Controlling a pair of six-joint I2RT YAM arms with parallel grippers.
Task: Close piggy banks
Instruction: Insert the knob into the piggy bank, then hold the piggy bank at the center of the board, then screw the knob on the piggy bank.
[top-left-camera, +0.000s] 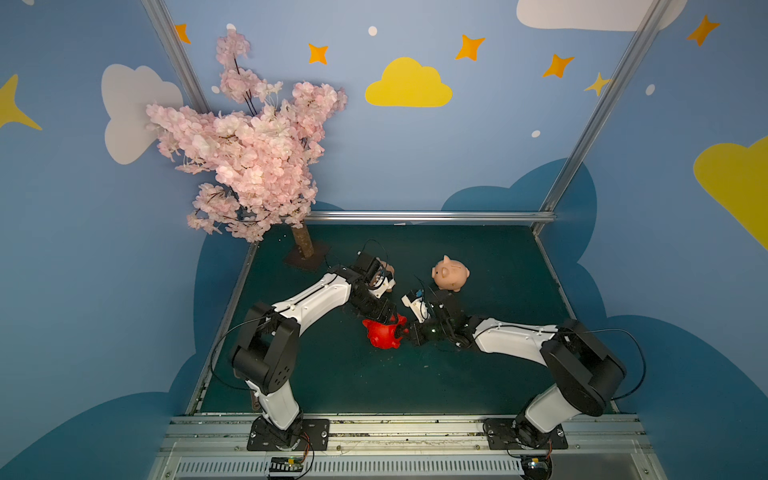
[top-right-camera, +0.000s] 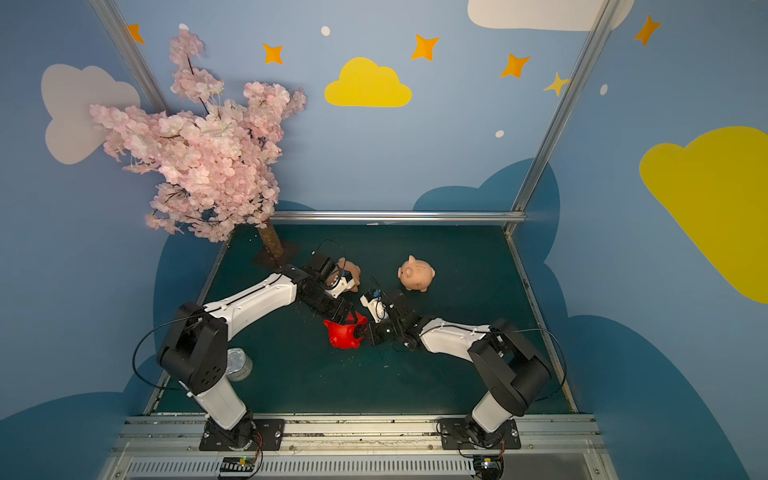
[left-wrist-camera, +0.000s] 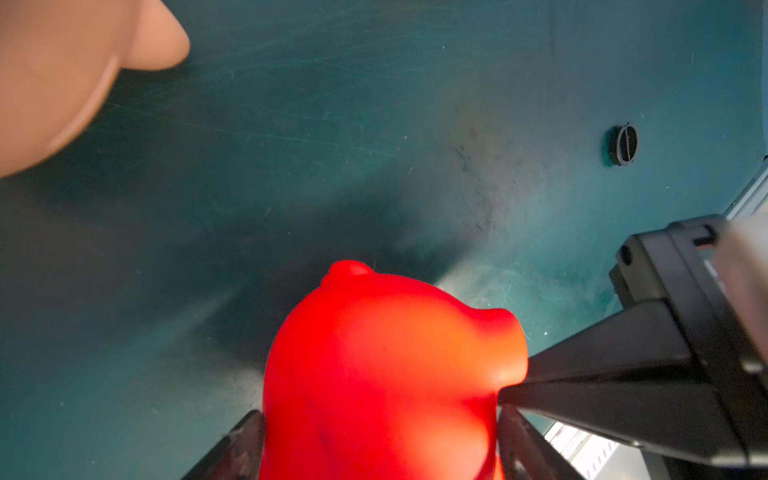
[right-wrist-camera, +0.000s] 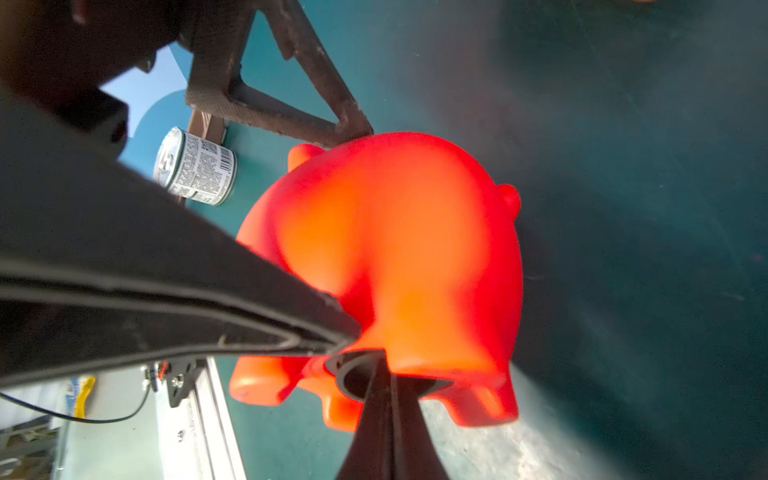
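Bracing red pig (left-wrist-camera: 386, 353), belly sideways: left gripper (left-wrist-camera: 380, 436) clamps body so right gripper (right-wrist-camera: 384, 382), pinched shut, can seat dark plug (right-wrist-camera: 347, 370) in belly.

Surface (top-left-camera: 374, 386): centre piggy bank (top-left-camera: 382, 336) | second piggy bank (top-right-camera: 353, 272) behind, left | third piggy bank (top-left-camera: 451, 274) behind, right | tree (top-left-camera: 249, 158) rear-left corner | can (top-right-camera: 241, 365) left edge.

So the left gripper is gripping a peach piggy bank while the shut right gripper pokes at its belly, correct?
Not quite. The left gripper is gripping the red piggy bank, not a peach one; the left wrist view shows it between the jaws. The shut right gripper does poke at its belly.
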